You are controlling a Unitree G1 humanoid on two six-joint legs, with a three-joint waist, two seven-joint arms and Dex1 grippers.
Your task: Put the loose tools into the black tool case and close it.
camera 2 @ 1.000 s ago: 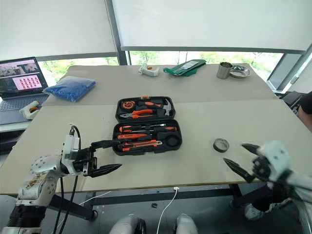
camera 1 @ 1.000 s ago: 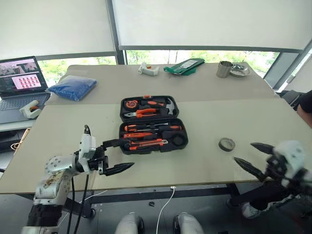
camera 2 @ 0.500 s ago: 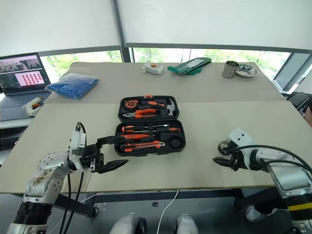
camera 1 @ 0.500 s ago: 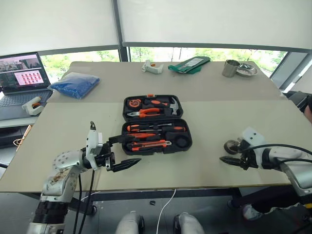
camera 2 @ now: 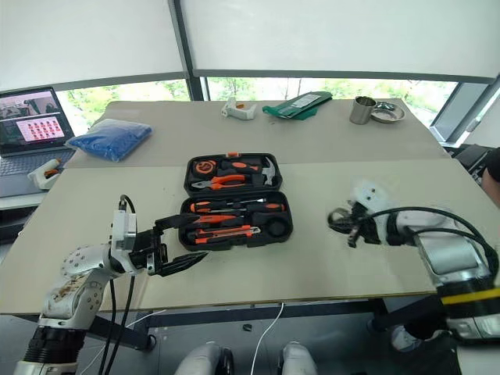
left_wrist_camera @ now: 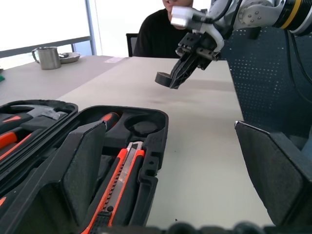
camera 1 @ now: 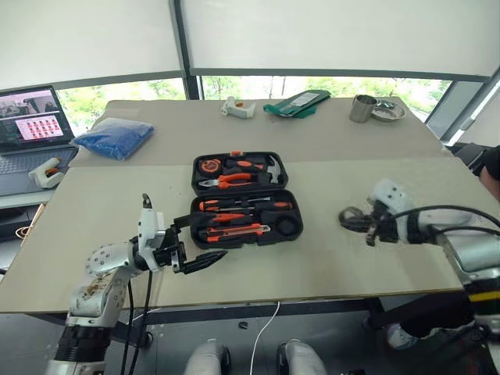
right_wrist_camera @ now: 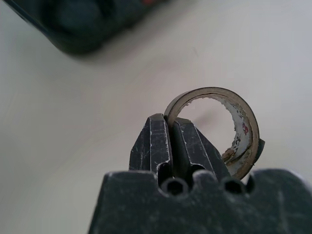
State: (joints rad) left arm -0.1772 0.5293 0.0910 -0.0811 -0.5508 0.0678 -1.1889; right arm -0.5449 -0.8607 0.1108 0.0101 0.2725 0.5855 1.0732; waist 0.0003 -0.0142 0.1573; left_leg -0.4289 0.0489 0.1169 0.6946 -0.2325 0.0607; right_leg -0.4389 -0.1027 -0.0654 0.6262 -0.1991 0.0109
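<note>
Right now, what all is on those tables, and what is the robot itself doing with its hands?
case: one, black, open flat mid near table, orange-handled tools in its slots
tape roll: one, grey, pinched in the right gripper, off the table right of the case
bag: one, blue, far table, left
laptop: one, open, on a side desk at far left
white holder: one, far table, middle
green packet: one, far table, beside the white holder
cup: one, metal, far table, right
dish: one, metal, next to the cup
person: one, black top, seated beyond the table's right end
left gripper: jaws open, at the case's near left corner
right gripper: jaws shut on the roll's wall
</note>
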